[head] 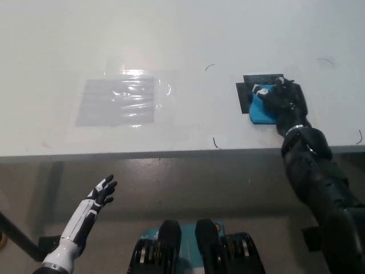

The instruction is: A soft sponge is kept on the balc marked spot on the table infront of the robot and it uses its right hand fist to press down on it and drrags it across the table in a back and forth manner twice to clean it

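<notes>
White table (pixel 182 34), pale and glossy, seen steeply from above; grey floor below its near edge. Landmark: the black marked spot (pixel 246 91), right of centre on the table. A clear taped plastic patch (pixel 118 101) lies well to the left of the spot, catching glare.

The blue sponge (pixel 259 111) sits on the spot, covering most of it; only the spot's left and far edges show. The right hand (pixel 287 101) grips the sponge by its right part, fingers curled in toward a fist, touching the sponge. How hard it presses cannot be told. The left hand (pixel 102 192) hangs idle below the table edge, far to the left of the spot, fingers loosely spread, holding nothing.

Judgement: the wipe is yet to start, with the sponge being set down on the spot. To do it well, centre the fist over the sponge rather than on its right edge, so that the sponge does not tip or slip out. Load straight down before dragging. Keep the fist level and the pressure even. Stroke leftward from the spot and return, parallel to the near edge.
</notes>
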You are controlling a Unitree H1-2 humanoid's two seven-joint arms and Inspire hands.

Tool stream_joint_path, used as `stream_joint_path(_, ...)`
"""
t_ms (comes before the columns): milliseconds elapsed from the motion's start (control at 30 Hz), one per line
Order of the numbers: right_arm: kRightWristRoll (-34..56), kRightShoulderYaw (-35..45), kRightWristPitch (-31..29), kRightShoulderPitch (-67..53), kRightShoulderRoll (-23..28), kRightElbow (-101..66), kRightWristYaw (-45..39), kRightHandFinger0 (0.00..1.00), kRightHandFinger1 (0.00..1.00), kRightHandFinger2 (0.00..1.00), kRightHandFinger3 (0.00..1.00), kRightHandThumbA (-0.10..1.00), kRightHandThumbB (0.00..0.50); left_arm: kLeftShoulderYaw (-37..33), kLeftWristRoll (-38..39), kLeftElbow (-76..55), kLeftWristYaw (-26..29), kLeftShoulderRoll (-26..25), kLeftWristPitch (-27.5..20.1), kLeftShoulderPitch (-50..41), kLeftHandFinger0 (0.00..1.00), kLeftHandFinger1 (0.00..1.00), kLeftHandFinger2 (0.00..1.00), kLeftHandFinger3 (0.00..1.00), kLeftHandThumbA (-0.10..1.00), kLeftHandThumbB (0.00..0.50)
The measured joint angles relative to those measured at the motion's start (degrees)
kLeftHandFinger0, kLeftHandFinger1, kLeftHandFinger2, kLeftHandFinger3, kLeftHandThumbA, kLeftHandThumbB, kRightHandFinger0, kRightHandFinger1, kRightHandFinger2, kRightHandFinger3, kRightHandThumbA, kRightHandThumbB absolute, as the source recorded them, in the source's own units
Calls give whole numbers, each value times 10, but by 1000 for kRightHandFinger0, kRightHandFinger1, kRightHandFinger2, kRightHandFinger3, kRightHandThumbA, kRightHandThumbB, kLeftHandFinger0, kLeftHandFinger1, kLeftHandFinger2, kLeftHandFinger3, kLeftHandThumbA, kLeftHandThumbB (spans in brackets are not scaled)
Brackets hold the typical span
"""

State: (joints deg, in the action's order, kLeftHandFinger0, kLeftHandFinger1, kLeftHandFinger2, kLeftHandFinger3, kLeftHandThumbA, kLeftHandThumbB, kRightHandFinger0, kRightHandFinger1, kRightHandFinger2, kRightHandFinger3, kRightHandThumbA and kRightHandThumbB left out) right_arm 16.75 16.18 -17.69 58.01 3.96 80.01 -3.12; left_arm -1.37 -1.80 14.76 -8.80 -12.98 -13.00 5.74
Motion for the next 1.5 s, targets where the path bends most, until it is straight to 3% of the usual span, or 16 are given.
stream_joint_path(200, -2, -9, 0, 0, 1, 0, -4, 0, 0, 0, 0, 1000, 218, 0, 0, 0, 0, 0, 0, 0, 1000, 1000, 1000, 1000, 1000, 458)
stream_joint_path(267, -2, -11, 0, 0, 1, 0, -4, 0, 0, 0, 0, 1000, 241, 0, 0, 0, 0, 0, 0, 0, 1000, 1000, 1000, 1000, 1000, 462)
stream_joint_path(300, -3, -14, 0, 0, 2, 0, -3, 247, 23, 24, 49, 1000, 299, 0, 0, 0, 0, 0, 0, 0, 1000, 1000, 1000, 1000, 1000, 463)
stream_joint_path(333, -6, -20, 0, 0, 3, 0, -1, 315, 5, 5, 36, 1000, 313, 0, 0, 0, 0, 0, 0, 0, 1000, 1000, 1000, 1000, 1000, 463)
stream_joint_path(367, -11, -29, 0, 0, 5, 0, 2, 545, 406, 461, 482, 1000, 378, 0, 0, 0, 0, 0, 0, 0, 1000, 1000, 1000, 1000, 1000, 462)
stream_joint_path(400, -16, -39, 0, 0, 7, 0, 2, 784, 745, 836, 861, 1000, 375, 0, 0, 0, 0, 0, 0, 0, 1000, 1000, 1000, 1000, 1000, 459)
stream_joint_path(433, -18, -44, 0, 0, 9, 0, -1, 999, 995, 1000, 1000, 1000, 376, 0, 0, 0, 0, 0, 0, 0, 1000, 1000, 1000, 1000, 1000, 459)
stream_joint_path(500, -17, -46, 0, -1, 14, -5, -16, 1000, 1000, 1000, 1000, 1000, 381, 0, 0, 0, 0, 0, 0, 0, 1000, 1000, 1000, 1000, 1000, 474)
stream_joint_path(567, -15, -46, 3, -4, 21, -28, -43, 1000, 1000, 1000, 1000, 1000, 337, 0, 0, 0, 0, 0, 0, 0, 1000, 1000, 1000, 1000, 1000, 477)
stream_joint_path(600, -14, -46, 4, -8, 23, -44, -53, 1000, 1000, 1000, 1000, 1000, 339, 0, 0, 0, 0, 0, 0, 0, 1000, 1000, 1000, 1000, 1000, 477)
stream_joint_path(767, -5, -47, 20, -25, 24, -158, -75, 1000, 1000, 1000, 1000, 1000, 445, 0, 0, 4, 0, 1, 1, 0, 1000, 1000, 1000, 1000, 1000, 477)
stream_joint_path(833, -2, -48, 30, -35, 23, -200, -75, 1000, 1000, 1000, 1000, 1000, 466, 0, 0, 7, 0, 2, 2, 0, 1000, 1000, 1000, 1000, 1000, 479)
stream_joint_path(1100, 9, -50, 76, -76, 24, -354, -74, 1000, 1000, 1000, 1000, 1000, 479, -1, 0, 16, 0, 2, 3, -1, 1000, 1000, 1000, 1000, 1000, 477)
stream_joint_path(1367, 19, -52, 113, -115, 24, -492, -71, 1000, 1000, 1000, 1000, 1000, 428, -1, 0, 17, 0, 2, 4, -1, 1000, 1000, 1000, 1000, 1000, 471)
stream_joint_path(1400, 19, -53, 116, -122, 24, -508, -71, 1000, 1000, 1000, 1000, 1000, 462, -1, 0, 17, 0, 2, 4, -1, 1000, 1000, 1000, 1000, 1000, 476)
stream_joint_path(1500, 20, -56, 121, -153, 23, -555, -70, 1000, 1000, 1000, 1000, 1000, 474, -1, 0, 17, 0, 2, 5, -1, 1000, 1000, 1000, 1000, 1000, 484)
